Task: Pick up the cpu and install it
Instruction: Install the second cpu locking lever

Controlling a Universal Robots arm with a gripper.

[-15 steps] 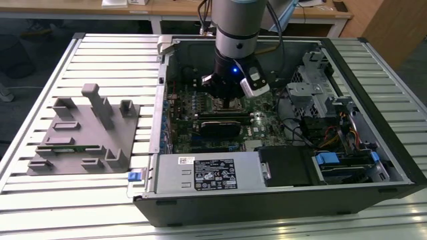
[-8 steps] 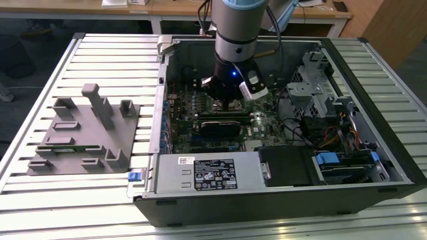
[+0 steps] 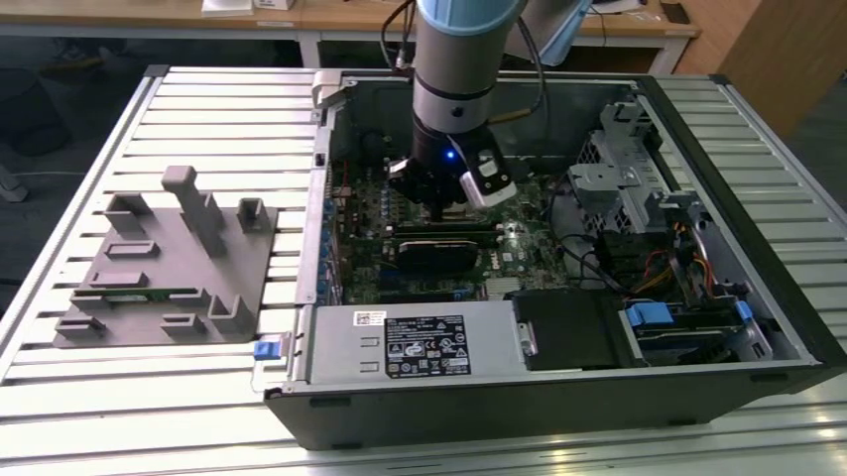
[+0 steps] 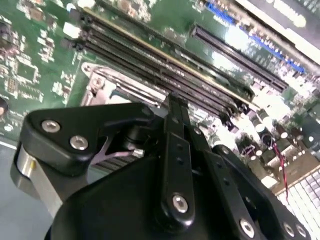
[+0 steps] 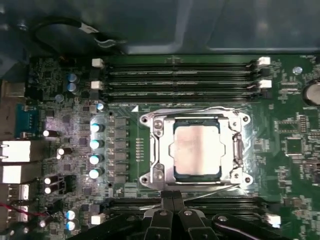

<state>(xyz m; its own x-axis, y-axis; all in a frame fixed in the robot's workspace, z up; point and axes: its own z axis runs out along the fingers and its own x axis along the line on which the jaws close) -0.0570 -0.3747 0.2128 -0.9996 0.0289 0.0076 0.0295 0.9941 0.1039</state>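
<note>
My hand (image 5: 172, 212): its dark linkage sits in the near edge of the first wrist view, just short of the socket; my fingers are together, and I see nothing carried.
The cpu (image 5: 196, 149): directly ahead of my hand and below it, lying flat in the socket, silvery top up, square so no long axis to favour.
Socket frame (image 5: 156, 150): metal bracket wraps all four sides of the cpu, screws at its corners; I judge the chip already seated.
Memory slots (image 5: 180, 75): long black rows running parallel just past the far side of the socket, another set under my hand.
Capacitors (image 5: 95, 150): a row of pale cans beside the socket, apart from it.
Computer case (image 3: 715, 129): open, its walls ring my arm.
Grey holder (image 3: 159, 268): on the tabletop (image 3: 212, 109), well apart toward the exterior view's left.
</note>
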